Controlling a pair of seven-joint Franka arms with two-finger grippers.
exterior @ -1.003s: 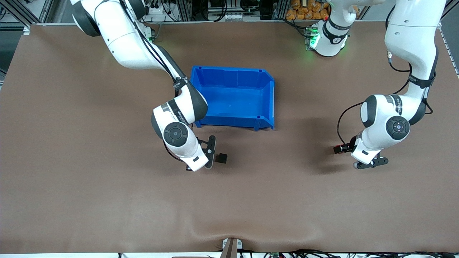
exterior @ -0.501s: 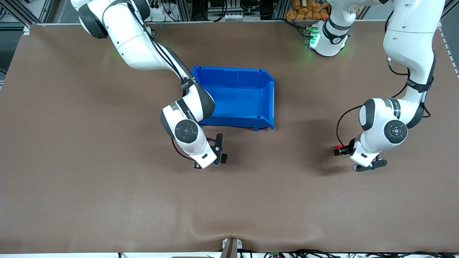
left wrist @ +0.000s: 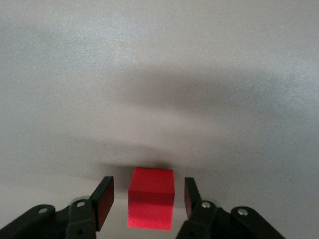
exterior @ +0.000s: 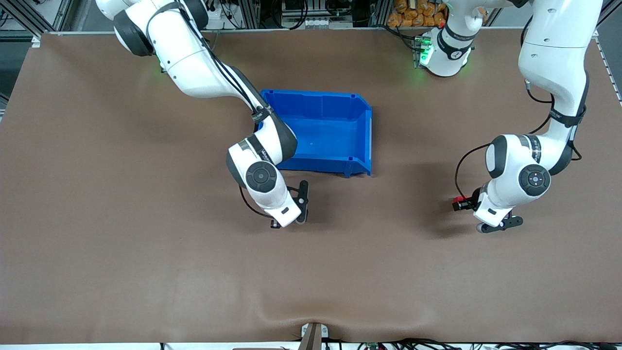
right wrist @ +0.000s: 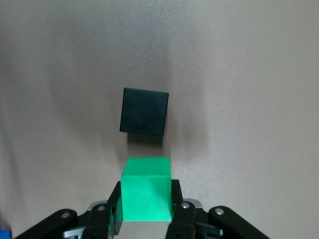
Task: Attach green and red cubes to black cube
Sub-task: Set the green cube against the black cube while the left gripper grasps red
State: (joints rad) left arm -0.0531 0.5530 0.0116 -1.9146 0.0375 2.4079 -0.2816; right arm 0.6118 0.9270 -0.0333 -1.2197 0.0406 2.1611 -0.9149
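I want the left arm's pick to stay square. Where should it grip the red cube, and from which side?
Grip the red cube on its two flat upright side faces, coming straight down from above. It sits flat on the table, and the left gripper already straddles it with a finger beside each face, gaps showing on both sides.

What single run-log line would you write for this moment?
right gripper: shut on green cube, over black cube | left gripper: open around red cube | bin: no cubes
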